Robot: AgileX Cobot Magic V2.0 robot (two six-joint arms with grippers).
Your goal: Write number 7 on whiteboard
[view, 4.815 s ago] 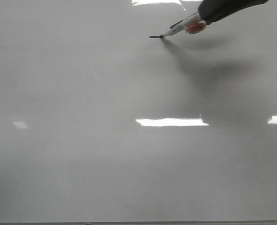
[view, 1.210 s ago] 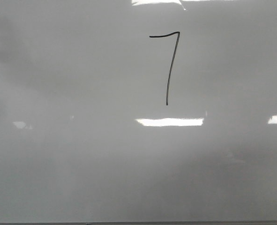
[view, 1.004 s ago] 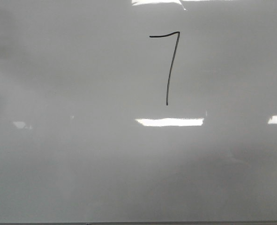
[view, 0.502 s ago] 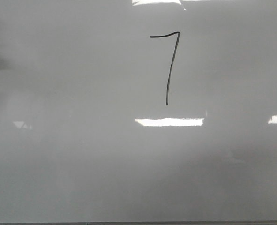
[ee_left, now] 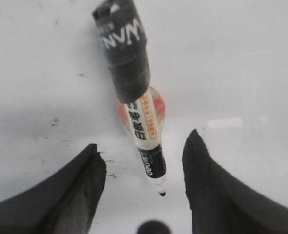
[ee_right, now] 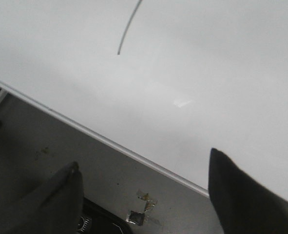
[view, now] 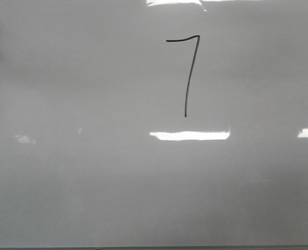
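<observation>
The whiteboard (view: pixel 91 182) fills nearly the whole front view; its surface is glossy pale grey-white and carries bright rectangular light reflections (view: pixel 189 135); a thin dark edge runs along its near border. The number 7 (view: pixel 187 73) is drawn on the whiteboard in thin black line; it consists of a short wavy top bar and a long, slightly curved downstroke; the lower end of the downstroke stops just above the widest reflection. Neither arm appears in the front view.

In the left wrist view the left gripper (ee_left: pixel 144 170) is spread wide, both dark fingers (ee_left: pixel 80 185) apart; a marker (ee_left: pixel 136 97) lies on the whiteboard between and beyond the fingers, touching neither; the marker has a black cap end with white lettering, a white and orange label, and a dark tip pointing toward the gripper; the lettering is too blurred to read.

In the right wrist view the right gripper (ee_right: pixel 144 190) is also spread wide and grasps nothing; it hangs over the whiteboard's framed edge (ee_right: pixel 100 139); beyond the edge lies a dark floor (ee_right: pixel 46 151) with small scraps (ee_right: pixel 144 202) whose nature cannot be determined; only the tail of the downstroke shows here, the remainder being cut off by the picture border.
</observation>
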